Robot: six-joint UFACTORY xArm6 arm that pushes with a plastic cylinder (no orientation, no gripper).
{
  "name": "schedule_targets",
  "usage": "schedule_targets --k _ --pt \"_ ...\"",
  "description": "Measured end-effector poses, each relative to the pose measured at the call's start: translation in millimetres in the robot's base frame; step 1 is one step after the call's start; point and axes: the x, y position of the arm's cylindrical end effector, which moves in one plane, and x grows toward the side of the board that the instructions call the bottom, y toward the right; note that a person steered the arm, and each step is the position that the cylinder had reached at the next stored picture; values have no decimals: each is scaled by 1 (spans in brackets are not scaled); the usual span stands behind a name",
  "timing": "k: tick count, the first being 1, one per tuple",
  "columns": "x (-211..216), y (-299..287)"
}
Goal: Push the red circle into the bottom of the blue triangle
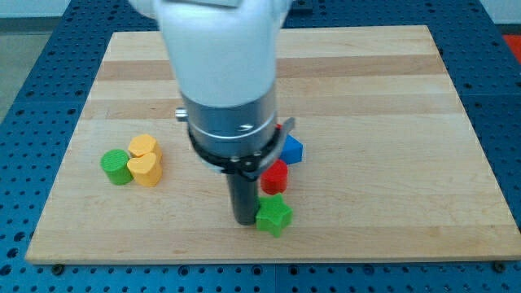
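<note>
The red circle [275, 177] sits near the middle of the board, just below the blue triangle [291, 150]; whether they touch I cannot tell. A green star [273, 215] lies right below the red circle. The rod comes down from the arm's white and grey body [228, 89]. My tip [244, 220] rests on the board just left of the green star and below-left of the red circle. A small bit of another red block [279, 126] shows behind the arm, above the blue triangle.
At the view's left stand a green circle [116, 166], a yellow hexagon [143, 146] and a yellow heart [146, 169], close together. The wooden board [391, 98] lies on a blue perforated table; its bottom edge is near the green star.
</note>
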Motion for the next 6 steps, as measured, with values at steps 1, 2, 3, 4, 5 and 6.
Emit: schedule_targets --k 1,2,3,4,5,6 --pt "0 7" --pt "-6 -14" --pt "-21 -8" --pt "-33 10" --pt "-60 20" --pt "-68 20"
